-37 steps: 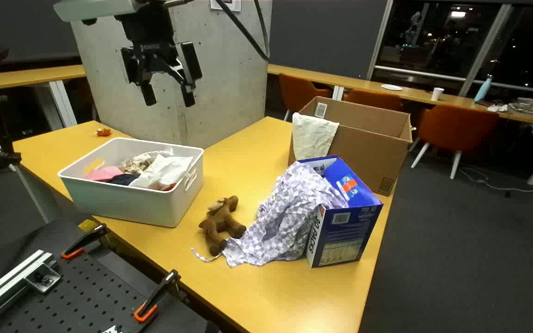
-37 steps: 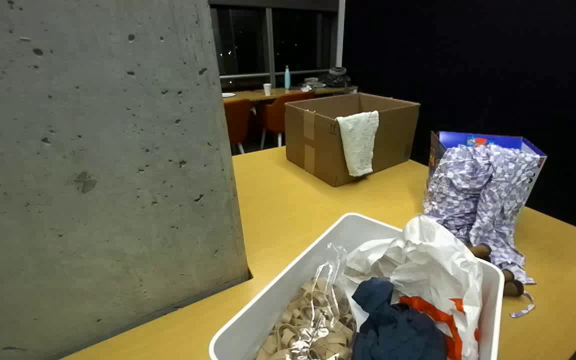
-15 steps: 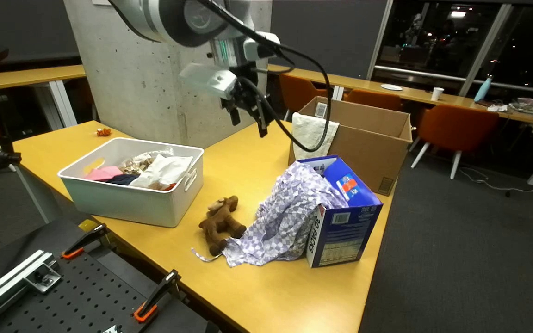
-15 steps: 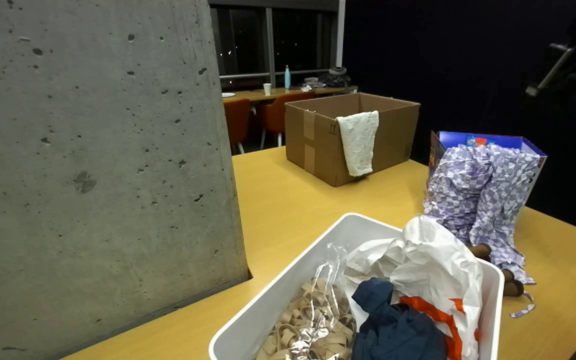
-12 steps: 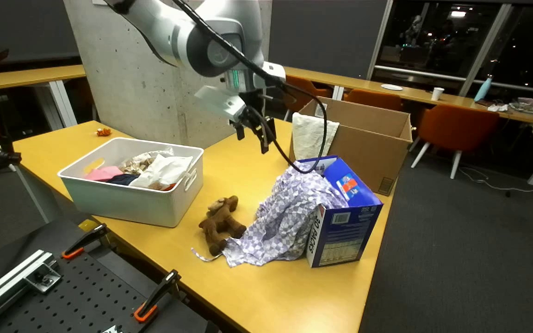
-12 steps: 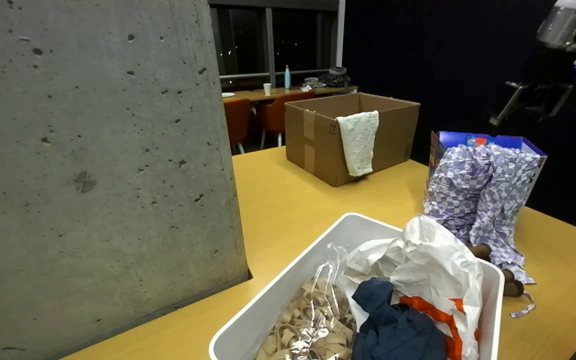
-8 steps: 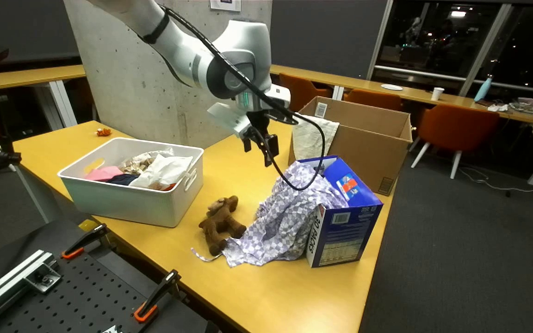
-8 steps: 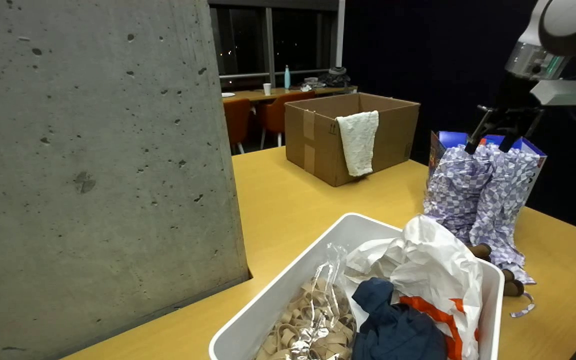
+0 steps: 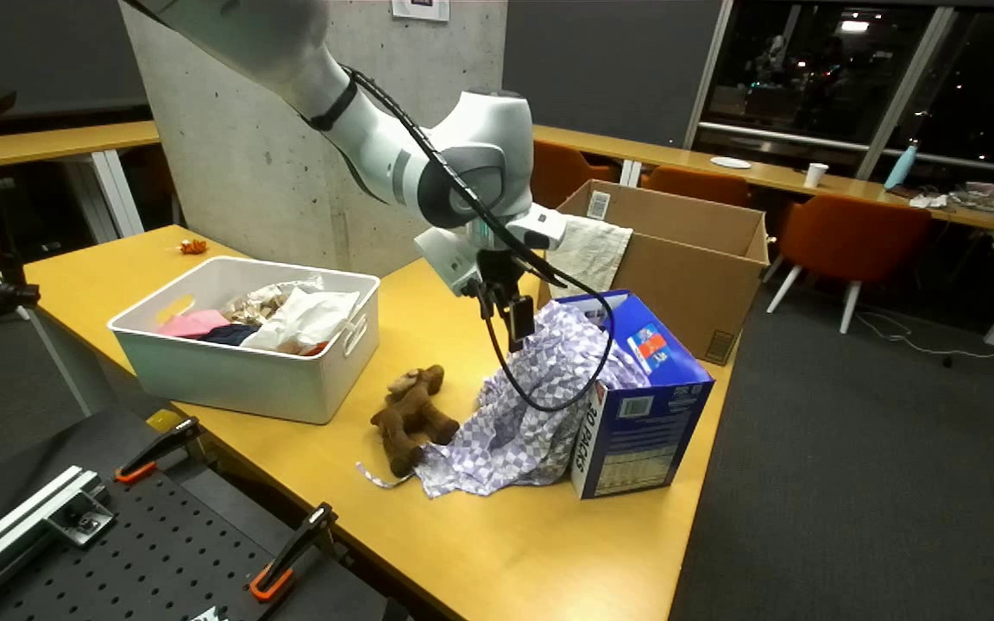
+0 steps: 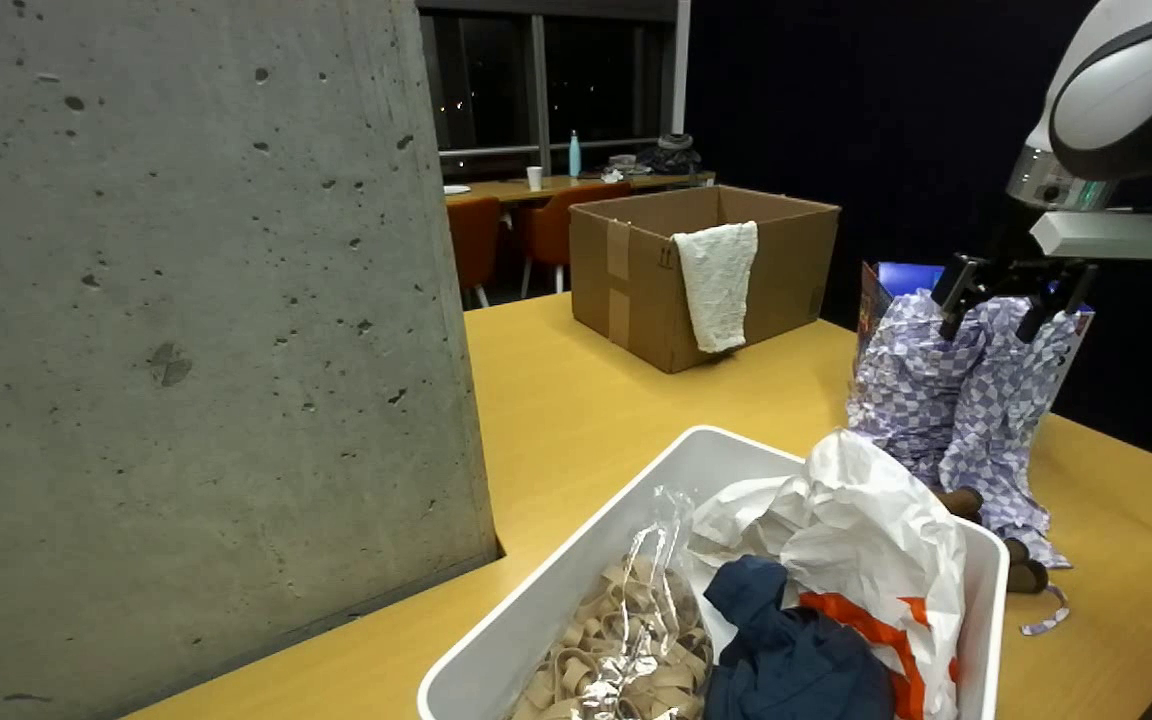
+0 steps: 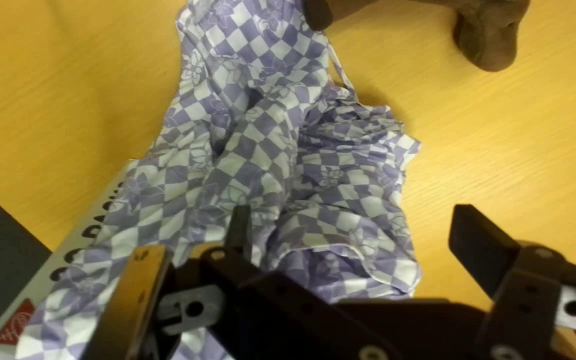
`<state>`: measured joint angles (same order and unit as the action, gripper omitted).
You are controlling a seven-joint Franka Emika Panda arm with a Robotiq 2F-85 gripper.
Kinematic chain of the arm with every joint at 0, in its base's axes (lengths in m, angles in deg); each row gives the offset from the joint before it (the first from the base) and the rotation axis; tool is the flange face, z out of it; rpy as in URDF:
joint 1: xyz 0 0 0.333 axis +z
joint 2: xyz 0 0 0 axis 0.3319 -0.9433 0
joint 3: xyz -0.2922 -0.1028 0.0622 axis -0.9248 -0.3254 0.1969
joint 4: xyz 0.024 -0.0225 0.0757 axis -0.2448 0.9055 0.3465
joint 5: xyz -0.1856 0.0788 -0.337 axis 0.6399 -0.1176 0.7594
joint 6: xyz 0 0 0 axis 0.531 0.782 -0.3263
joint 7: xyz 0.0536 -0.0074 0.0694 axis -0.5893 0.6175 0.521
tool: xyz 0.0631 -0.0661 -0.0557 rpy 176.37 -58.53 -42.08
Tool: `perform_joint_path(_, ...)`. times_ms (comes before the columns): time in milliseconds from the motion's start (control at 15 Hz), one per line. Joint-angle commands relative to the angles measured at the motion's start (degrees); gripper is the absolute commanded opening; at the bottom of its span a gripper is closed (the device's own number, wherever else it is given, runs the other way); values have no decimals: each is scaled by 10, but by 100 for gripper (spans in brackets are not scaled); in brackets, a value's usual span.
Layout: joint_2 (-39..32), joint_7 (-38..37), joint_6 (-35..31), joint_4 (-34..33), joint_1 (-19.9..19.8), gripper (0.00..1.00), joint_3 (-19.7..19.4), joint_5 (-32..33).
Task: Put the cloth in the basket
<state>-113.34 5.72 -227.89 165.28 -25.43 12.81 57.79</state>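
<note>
A purple-and-white checkered cloth [image 9: 506, 457] hangs out of a blue box [image 9: 644, 431] and down onto the table; it also shows in an exterior view [image 10: 911, 400] and the wrist view [image 11: 263, 145]. My gripper [image 10: 988, 327] is open and empty, pointing down over the cloth's upper part, also seen in an exterior view [image 9: 504, 326]. In the wrist view the gripper [image 11: 350, 220] has one finger over the cloth and one over bare table, a fold between them lower down. The basket, a white plastic bin [image 9: 229, 379], stands apart; its inner wall shows too [image 10: 716, 460].
A brown plush toy [image 9: 411, 414] lies against the cloth's lower end. A cardboard box [image 9: 678, 285] with a white cloth [image 10: 721, 285] over its edge stands behind. The bin holds a white bag [image 10: 856, 500] and navy fabric [image 10: 796, 650]. A concrete pillar [image 10: 186, 350] borders the table.
My gripper has come from above the bin side across to the checkered cloth and lowered over it, staying open. The cloth, boxes, bin and toy have not moved.
</note>
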Motion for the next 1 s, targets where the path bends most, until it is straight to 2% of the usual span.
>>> perform_joint_path(0, 32, -49, 14, 32, 2, 100, -28, -1)
perform_joint_path(200, 23, -77, 23, 13, 1, 100, -51, 7)
perform_joint_path(467, -14, -104, 24, -49, 5, 100, -72, 24)
perform_joint_path(933, -91, -106, 24, -140, 4, 100, -59, 22)
